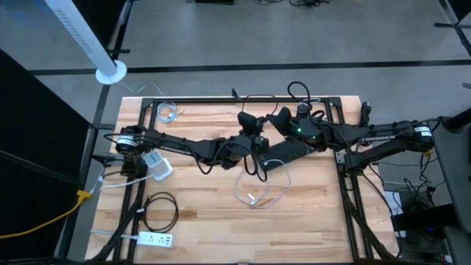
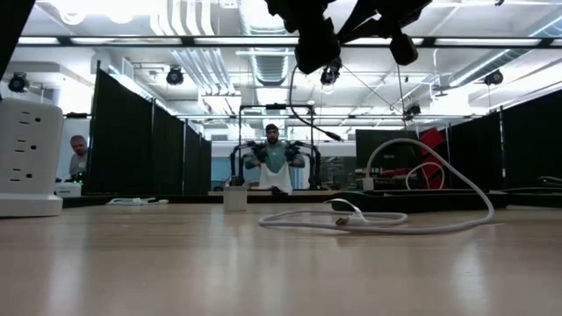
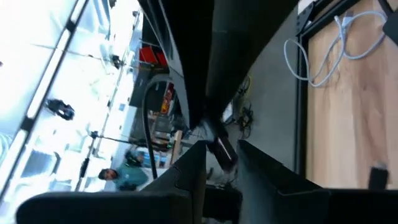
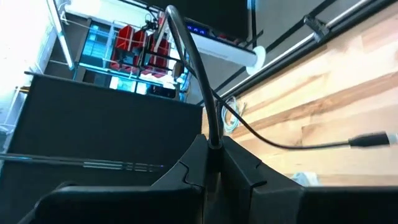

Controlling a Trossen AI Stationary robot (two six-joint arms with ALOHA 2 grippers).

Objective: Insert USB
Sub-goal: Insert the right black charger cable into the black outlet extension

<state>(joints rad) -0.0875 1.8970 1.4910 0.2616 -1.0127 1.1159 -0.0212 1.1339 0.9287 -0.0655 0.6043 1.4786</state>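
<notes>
The left gripper (image 1: 252,122) and right gripper (image 1: 278,120) meet above the bench's far-middle. The left is part open and empty; the right is pressed together on a black cable (image 4: 198,68). The cable looks limp, so holding it close behind the stiff connector seems best.

Wooden table (image 1: 309,221) bearing white cable (image 1: 261,193), power strip (image 1: 154,238).
</notes>
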